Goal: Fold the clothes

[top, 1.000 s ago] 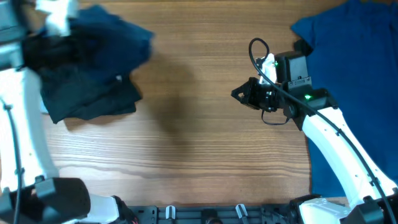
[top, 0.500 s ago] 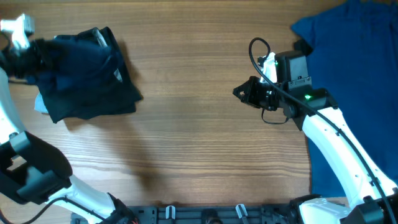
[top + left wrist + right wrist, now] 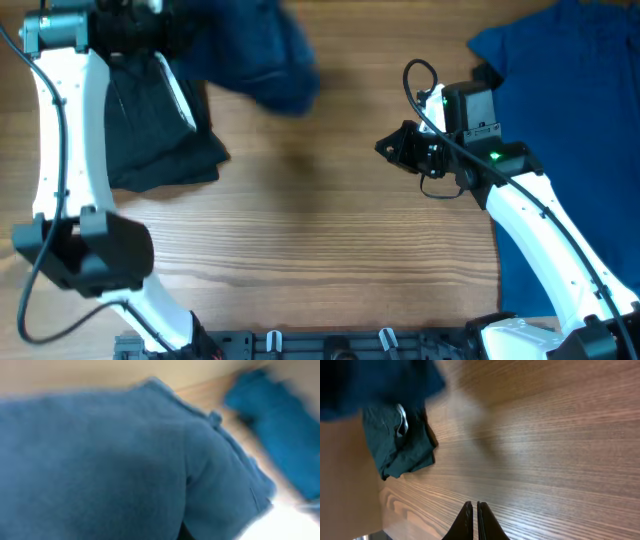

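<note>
The dark navy-blue shorts (image 3: 262, 52) hang blurred in the air over the table's far left-centre, held up from my left gripper (image 3: 185, 35). In the left wrist view the shorts (image 3: 125, 465) fill over half the frame and hide the fingers. In the right wrist view the shorts (image 3: 375, 382) show at the top left. My right gripper (image 3: 385, 150) hovers over bare wood right of centre. Its fingertips (image 3: 474, 520) are pressed together with nothing between them.
Black folded garments (image 3: 160, 130) lie at the left, under my left arm, and also show in the right wrist view (image 3: 400, 442). A larger, brighter blue cloth (image 3: 565, 80) covers the table's right side. It also shows in the left wrist view (image 3: 280, 425).
My left arm has swung from the far left edge toward the right, carrying the shorts off the black garments and into the air. The right arm has not moved.
</note>
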Robot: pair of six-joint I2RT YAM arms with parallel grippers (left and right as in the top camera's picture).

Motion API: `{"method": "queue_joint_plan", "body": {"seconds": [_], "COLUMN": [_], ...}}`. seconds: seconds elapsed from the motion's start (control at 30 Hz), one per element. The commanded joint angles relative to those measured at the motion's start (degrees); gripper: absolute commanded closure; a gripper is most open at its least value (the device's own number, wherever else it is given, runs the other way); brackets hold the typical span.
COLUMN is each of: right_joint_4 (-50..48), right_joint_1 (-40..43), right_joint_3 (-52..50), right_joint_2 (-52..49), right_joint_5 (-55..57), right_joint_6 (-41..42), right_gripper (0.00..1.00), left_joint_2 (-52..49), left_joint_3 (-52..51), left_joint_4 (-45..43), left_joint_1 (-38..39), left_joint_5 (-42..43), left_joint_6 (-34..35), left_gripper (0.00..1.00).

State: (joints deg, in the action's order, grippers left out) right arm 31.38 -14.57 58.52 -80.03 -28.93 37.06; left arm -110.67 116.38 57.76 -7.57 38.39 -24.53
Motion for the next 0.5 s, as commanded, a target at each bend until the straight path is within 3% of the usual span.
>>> {"method": "queue_joint_plan", "body": {"seconds": [0.0,0.13,0.33,0.47], "right_joint_4": [0.8,0.8,0.4,0.4], "right_joint_1": [-0.1,-0.1,-0.1,-0.1], "right_joint_3": [0.0,0.0,0.0,0.0], "right_joint_2": [0.3,0.3,0.3,0.3], "right_joint_5": [-1.8,-1.7,-1.5,-1.5], "right_joint_6": [1.4,2.2,2.4,2.6], "right_gripper": [0.96,0.96,0.96,0.95], "left_joint_2": [-9.3,-15.5,-16.7,-16.5], "left_joint_3": [0.6,0.6,0.6,0.6], "left_joint_4": [1.4,7.5,10.2,14.7], "left_joint_1": [-7.0,-12.8,-21.6,-25.5], "left_joint_5": [-24.2,-30.7,-29.4,-26.9], "left_joint_6": [-2.8,1.3,12.1,16.3], "left_gripper": [0.89,0.88,0.82,0.89]}}
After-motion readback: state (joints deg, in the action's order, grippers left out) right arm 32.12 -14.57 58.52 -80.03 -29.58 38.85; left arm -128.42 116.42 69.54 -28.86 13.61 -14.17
